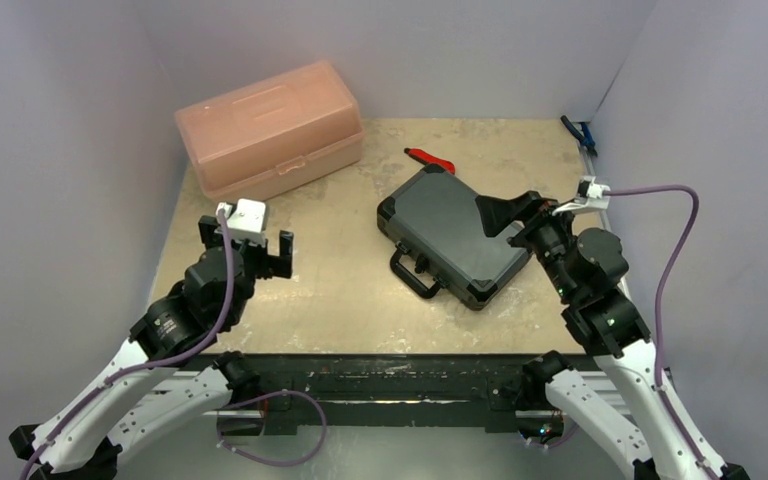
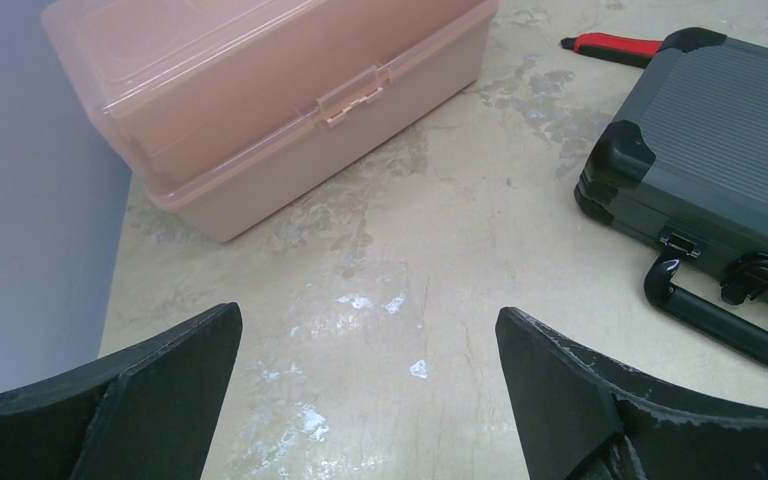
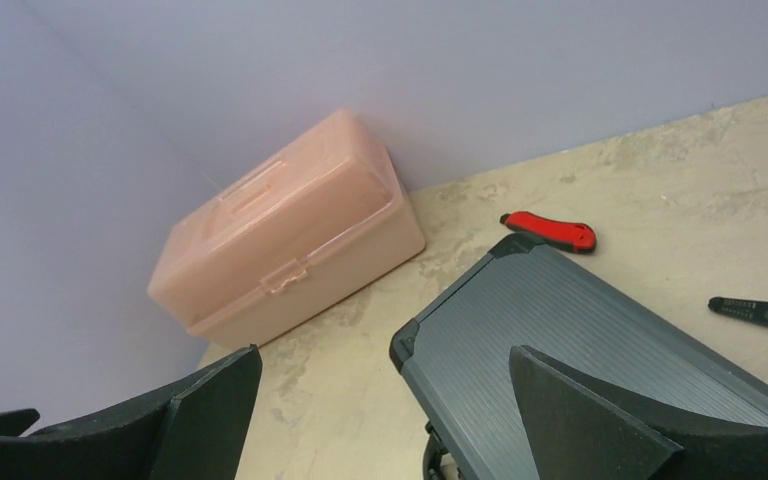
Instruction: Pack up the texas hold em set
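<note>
Left tool (image 1: 248,250) spread apart above surface (image 1: 340,300); right tool (image 1: 516,215) spread apart over closed black briefcase (image 1: 440,240); pink box (image 1: 270,130) behind.

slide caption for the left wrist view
Open left gripper over the table, between pink box and closed black case.

Top cam's high behind both arms, looking down on the whole table (image 1: 340,300). Left wrist cam looks low past the left pincer (image 2: 368,315): pink box (image 2: 260,100) ahead-left, briefcase (image 2: 720,150) ahead-right. Right wrist cam's close over that briefcase; same box beyond the right pincer (image 3: 385,352).
</note>
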Controlling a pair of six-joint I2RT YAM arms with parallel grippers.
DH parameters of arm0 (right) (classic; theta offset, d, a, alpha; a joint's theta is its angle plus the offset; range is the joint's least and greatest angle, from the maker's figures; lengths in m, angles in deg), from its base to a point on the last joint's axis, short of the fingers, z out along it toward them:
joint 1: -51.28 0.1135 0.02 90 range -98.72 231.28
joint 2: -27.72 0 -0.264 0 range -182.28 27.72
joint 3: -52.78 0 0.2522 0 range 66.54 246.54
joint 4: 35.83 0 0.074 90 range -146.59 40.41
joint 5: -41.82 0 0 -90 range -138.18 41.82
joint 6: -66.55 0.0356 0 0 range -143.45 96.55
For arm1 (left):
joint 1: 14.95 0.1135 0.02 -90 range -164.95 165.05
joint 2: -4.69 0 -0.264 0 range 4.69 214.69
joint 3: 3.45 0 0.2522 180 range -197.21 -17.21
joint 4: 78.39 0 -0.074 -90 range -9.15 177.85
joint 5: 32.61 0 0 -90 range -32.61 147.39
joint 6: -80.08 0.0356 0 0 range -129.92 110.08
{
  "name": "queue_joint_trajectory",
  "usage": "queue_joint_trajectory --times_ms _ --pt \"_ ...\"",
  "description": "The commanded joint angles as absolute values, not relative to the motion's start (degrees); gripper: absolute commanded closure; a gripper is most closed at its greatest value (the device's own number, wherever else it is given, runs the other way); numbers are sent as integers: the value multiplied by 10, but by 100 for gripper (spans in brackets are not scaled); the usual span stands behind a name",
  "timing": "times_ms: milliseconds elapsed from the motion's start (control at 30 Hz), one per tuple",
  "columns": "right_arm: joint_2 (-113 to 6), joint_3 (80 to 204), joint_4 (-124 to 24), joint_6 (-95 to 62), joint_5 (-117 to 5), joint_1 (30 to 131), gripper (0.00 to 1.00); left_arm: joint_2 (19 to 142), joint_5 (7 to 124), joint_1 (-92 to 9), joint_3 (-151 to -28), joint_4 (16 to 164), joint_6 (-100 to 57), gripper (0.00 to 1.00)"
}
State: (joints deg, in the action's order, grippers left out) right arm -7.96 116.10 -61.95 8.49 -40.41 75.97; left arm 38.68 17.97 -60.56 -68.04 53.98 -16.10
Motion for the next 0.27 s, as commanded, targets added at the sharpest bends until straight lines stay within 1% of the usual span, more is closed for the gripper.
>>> queue_joint_trajectory --times_ms 0,233 --pt "-84 1164 -592 88 -418 758 1 382 166 -603 -679 563 -146 0" --pt "-104 1172 -599 89 -406 757 1 382 165 -603 -677 563 -145 0"
